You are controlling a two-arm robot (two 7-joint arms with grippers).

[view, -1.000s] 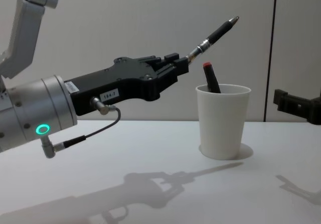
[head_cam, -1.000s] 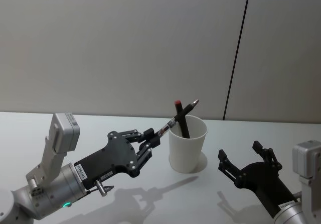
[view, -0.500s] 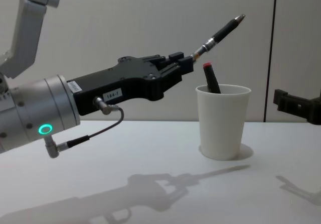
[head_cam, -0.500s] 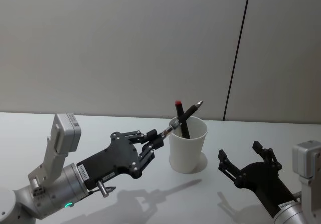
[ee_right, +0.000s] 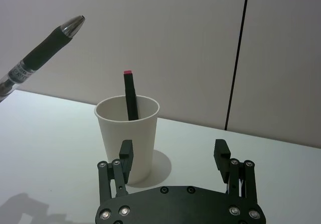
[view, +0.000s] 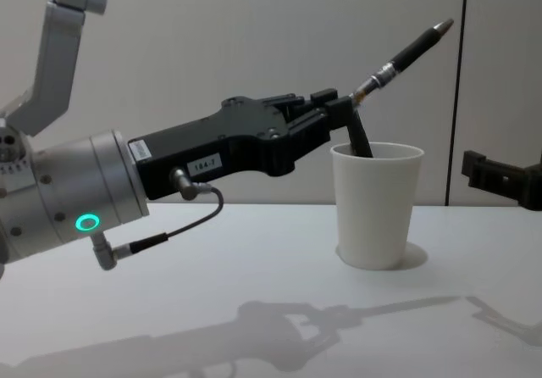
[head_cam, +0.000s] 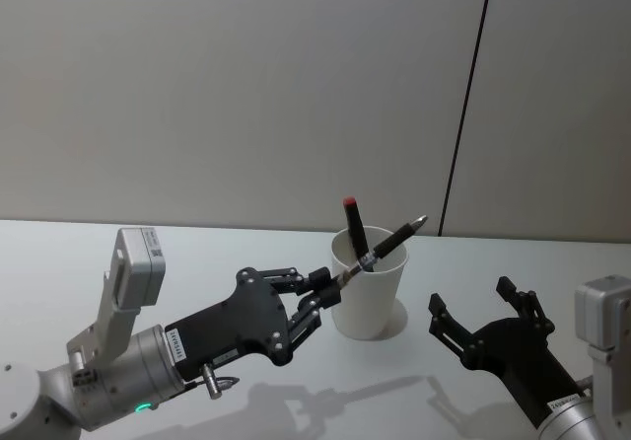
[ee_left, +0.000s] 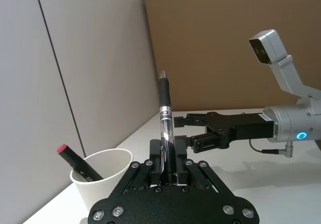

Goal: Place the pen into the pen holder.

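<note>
My left pincer is clamped on the back end of the pen. The pen slants up and away to the right, its tip pointing high above the far right side of the cup. It crosses over the cup's mouth but is not inside it, and my fingers sit just beside the cup's left rim. A marker with a red cap already leans in the cup. The cup stands on the table between my two arms. My right pincer waits near the cup on the right, spread wide and holding nothing.

As I judge it, the angle is the main risk. The pen lies far too flat, so if I let go now it would land across the rim and probably roll off onto the table. A light paper cup shorter than the pen could also tip under a long pen dropped at a slant. If I push further forward, my fingers may nudge the rim and shove the cup. Turning the pen upright may knock it against the marker and jam it.
</note>
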